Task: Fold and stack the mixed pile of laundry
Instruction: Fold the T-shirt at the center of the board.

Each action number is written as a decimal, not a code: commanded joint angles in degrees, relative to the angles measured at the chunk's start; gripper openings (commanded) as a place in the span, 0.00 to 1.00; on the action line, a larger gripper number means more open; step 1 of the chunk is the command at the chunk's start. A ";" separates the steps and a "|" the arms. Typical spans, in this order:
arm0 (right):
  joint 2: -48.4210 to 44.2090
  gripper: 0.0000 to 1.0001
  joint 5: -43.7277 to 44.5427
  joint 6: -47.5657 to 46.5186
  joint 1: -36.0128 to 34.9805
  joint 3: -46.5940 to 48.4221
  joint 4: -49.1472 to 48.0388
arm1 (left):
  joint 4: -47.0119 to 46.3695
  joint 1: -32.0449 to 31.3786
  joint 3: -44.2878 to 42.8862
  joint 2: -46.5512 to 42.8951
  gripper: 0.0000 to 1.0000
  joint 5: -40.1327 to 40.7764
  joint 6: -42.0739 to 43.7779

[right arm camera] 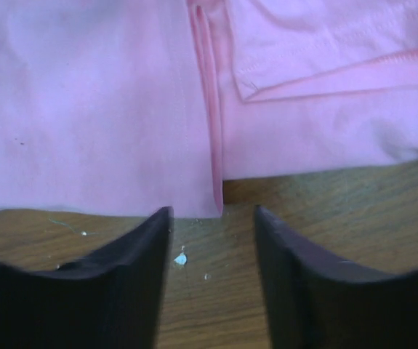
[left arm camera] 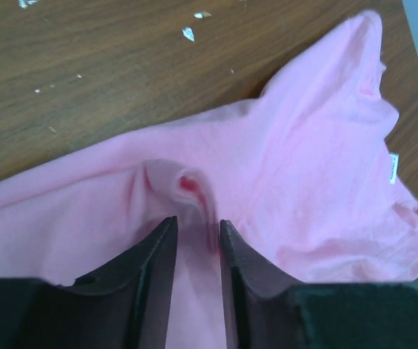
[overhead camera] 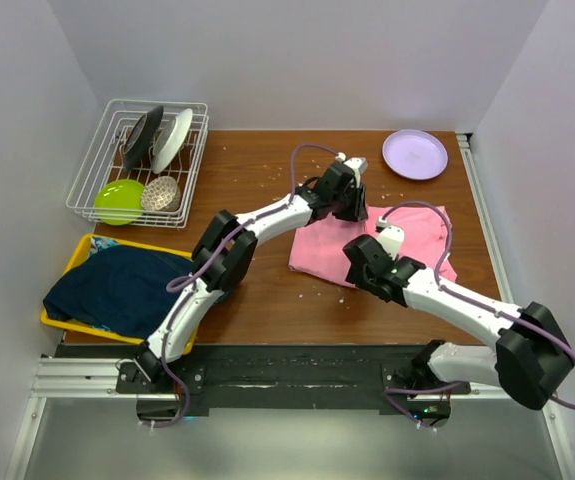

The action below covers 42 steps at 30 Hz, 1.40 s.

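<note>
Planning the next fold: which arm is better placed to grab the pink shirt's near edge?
Right. The right gripper, jaws open, sits at the near edge of the pink T-shirt; the left gripper is over cloth farther back.

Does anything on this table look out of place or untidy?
Yes. Small white crumbs lie scattered on the wooden table, near the dish rack and by the pink T-shirt. The shirt also has a raised pinch of cloth just ahead of the left end effector, so it does not lie flat.

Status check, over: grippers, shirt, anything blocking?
Left gripper open over a pinched crease in pink T-shirt. Right gripper open at its edge, empty. Only crumbs and a purple plate nearby.
</note>
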<state>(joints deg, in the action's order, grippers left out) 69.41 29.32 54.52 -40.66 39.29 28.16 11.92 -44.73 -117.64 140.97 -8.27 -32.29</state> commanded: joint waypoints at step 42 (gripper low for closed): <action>22.08 0.00 -9.90 -16.02 21.50 17.75 -9.62 | -0.15 15.73 23.08 -20.21 0.56 3.09 -0.84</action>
<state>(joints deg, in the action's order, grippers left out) 93.10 14.26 40.56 -19.53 54.30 17.37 12.53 -29.67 -93.95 122.13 -5.54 -33.87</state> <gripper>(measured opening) 0.011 0.561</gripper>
